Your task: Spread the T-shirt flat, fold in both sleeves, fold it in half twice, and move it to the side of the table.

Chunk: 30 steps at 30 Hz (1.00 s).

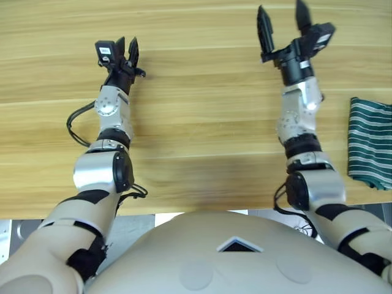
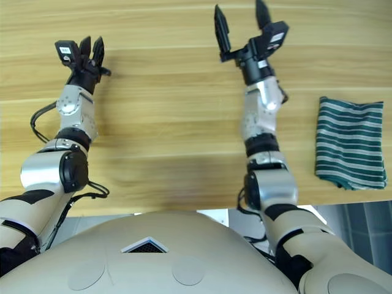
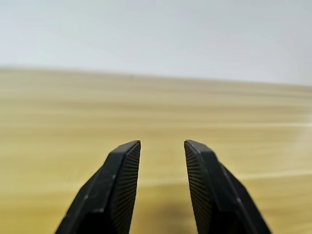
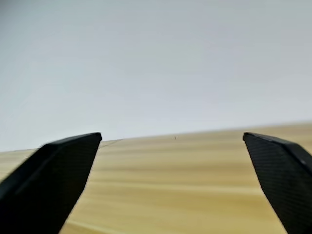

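Observation:
The T-shirt (image 2: 351, 143), green with white stripes, lies folded into a small rectangle at the right side of the wooden table (image 2: 177, 110), near the front edge. My right gripper (image 2: 241, 23) is raised over the far middle of the table, well to the left of the shirt, open wide and holding nothing; its black fingertips (image 4: 58, 165) frame bare wood. My left gripper (image 1: 127, 48) hovers over the table's left part, open by a narrow gap, with nothing between its ridged pads (image 3: 126, 180).
A pale wall (image 3: 156, 34) rises behind the table's far edge. The table's front edge (image 1: 202, 211) runs just ahead of the robot's torso. Bare wood stretches between the two arms.

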### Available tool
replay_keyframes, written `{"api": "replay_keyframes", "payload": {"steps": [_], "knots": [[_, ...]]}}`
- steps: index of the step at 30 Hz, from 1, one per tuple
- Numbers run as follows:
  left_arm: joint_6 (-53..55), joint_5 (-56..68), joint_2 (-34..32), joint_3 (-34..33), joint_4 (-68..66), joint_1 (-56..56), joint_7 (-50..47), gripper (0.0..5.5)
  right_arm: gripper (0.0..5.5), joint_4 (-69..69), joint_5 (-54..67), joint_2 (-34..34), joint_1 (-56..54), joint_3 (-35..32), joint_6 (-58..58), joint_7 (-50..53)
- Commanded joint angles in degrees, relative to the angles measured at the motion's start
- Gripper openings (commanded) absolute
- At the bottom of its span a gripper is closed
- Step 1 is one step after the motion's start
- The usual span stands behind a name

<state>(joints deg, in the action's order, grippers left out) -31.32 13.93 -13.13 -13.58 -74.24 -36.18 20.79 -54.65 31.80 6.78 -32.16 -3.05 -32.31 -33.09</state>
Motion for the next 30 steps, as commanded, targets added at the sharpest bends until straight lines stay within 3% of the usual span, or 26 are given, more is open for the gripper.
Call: {"api": "replay_keyframes", "payload": {"steps": [1,7,11,20,30], "knots": [[8.65,2.6,-1.16,-6.03,-3.3,-1.36,-6.57,1.68,5.36,-18.13,-9.43,0.71,-4.76,-0.55,3.05,12.54],[8.87,-3.75,-1.89,-4.48,-3.3,0.65,-12.02,1.68,5.36,-22.45,-20.83,3.66,-4.86,0.05,8.57,29.9],[8.21,-14.8,-2.19,3.48,-3.47,2.43,-19.8,1.68,5.36,-22.8,-27.95,3.77,-3.43,2.01,10.94,35.86],[3.63,-27.59,-2.39,13.02,-3.36,3.96,-28.98,1.68,5.36,-22.83,-30.55,4.94,-0.26,-1.49,13.93,38.24],[2.07,-27.02,-3.21,12.75,-3.36,5.02,-28.78,1.68,5.36,-22.18,-31.65,4.61,1.22,-3.28,12.77,39.29]]}}
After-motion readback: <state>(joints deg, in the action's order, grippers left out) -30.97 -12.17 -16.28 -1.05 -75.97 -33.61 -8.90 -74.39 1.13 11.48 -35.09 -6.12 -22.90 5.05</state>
